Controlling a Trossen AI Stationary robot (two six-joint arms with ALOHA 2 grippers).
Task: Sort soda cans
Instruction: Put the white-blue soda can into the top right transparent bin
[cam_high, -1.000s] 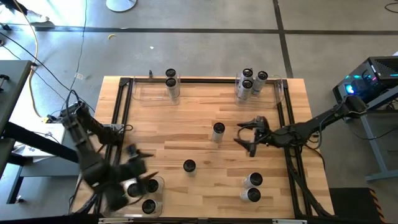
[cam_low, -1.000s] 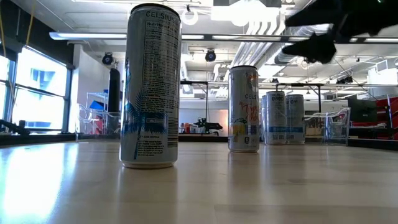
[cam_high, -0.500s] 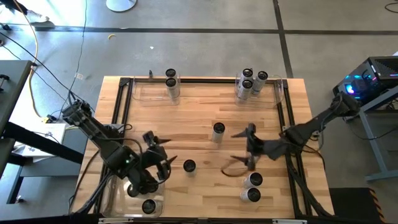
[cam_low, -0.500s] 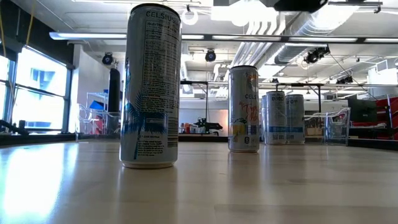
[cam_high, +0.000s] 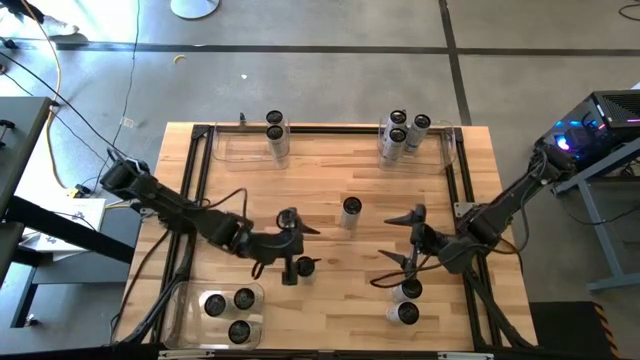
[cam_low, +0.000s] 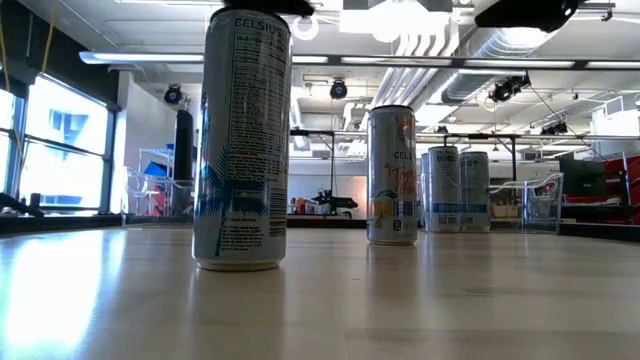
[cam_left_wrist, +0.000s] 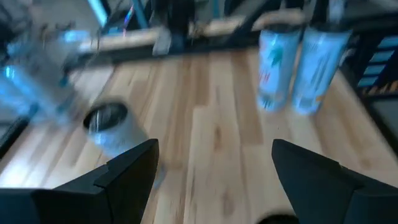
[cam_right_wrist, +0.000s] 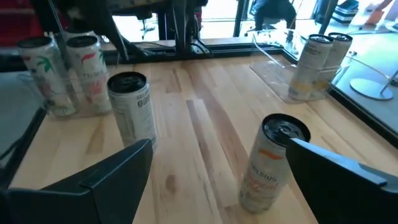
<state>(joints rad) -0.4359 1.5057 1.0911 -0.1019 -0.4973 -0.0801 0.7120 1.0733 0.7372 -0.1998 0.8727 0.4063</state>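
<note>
Since a second ago, the left arm is swinging inward over the worktop (cam_high: 330, 300). At lower left of the high view, three soda cans (cam_high: 228, 310) are sitting in a clear bin (cam_high: 180, 300). Just right, the left gripper (cam_high: 290, 245) is hovering wide open, empty, above the lone Celsius can (cam_high: 304, 266). At lower right, the right gripper (cam_high: 405, 250) is spreading wide, empty, above two cans (cam_high: 408, 290). More cans are standing along the upper edge.

Bright, even light from ceiling lamps. The left wrist view is smeared with blur. Window glare at nine o'clock in the low view.
</note>
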